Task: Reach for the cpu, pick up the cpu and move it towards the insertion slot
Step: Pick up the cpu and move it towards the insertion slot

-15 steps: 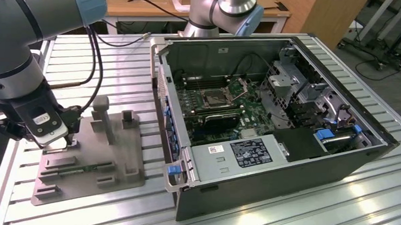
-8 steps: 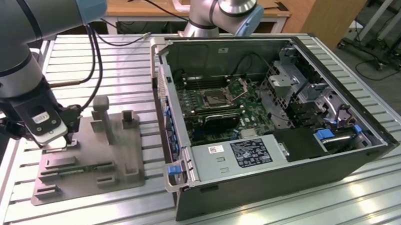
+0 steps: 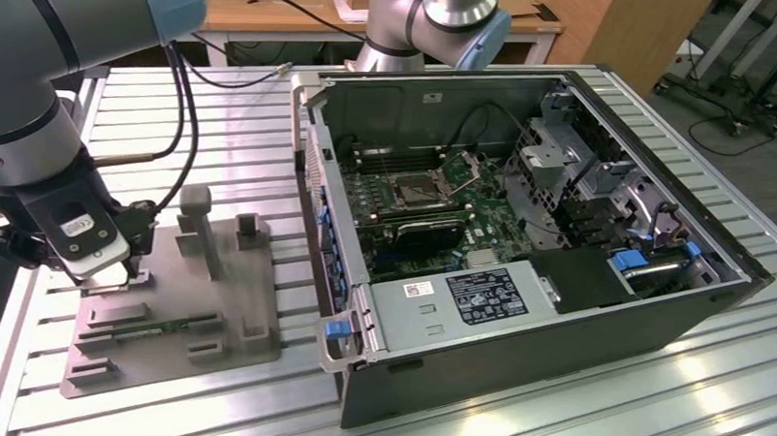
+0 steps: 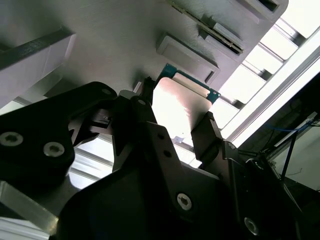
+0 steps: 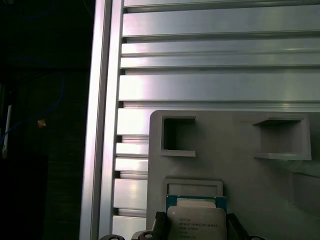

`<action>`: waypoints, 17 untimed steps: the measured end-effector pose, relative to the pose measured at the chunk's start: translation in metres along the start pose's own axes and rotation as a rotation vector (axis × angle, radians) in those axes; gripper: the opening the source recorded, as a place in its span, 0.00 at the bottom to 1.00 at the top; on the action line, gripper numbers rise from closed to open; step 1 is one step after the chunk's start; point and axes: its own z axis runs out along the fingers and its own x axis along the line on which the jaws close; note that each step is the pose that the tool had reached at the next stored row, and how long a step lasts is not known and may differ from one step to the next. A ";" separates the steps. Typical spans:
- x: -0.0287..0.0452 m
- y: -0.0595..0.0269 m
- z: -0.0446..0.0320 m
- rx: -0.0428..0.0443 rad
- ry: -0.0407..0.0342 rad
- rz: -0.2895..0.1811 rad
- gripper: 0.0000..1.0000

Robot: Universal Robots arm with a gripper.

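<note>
We logged the gripper (image 3: 112, 278) at the grey fixture plate (image 3: 230, 305) on the exterior view's left, fingers (image 4: 209, 131) closed on two opposite edges of the cpu (image 4: 177, 105). The chip sat right over the plate's small square recess (image 5: 194, 185); we couldn't tell if it touched. The insertion slot (image 3: 422, 190) lay well apart, on the motherboard inside the open computer case (image 3: 554, 316) on the slatted aluminium surface (image 3: 589, 409).

The small square cpu (image 4: 177, 107) has a glossy, pale metal top. Beneath it, the grey fixture plate (image 3: 250, 310) looks matt plastic, on a ribbed, shiny aluminium tabletop (image 3: 550, 418).
</note>
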 end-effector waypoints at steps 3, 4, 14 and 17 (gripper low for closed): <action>0.0000 0.0000 -0.0002 0.0000 0.0000 0.000 0.55; 0.0000 0.0000 -0.0003 0.0000 0.0001 0.000 0.55; 0.0000 0.0003 -0.0043 0.0000 0.0001 0.000 0.55; 0.0000 0.0004 -0.0059 0.0000 0.0000 0.000 0.55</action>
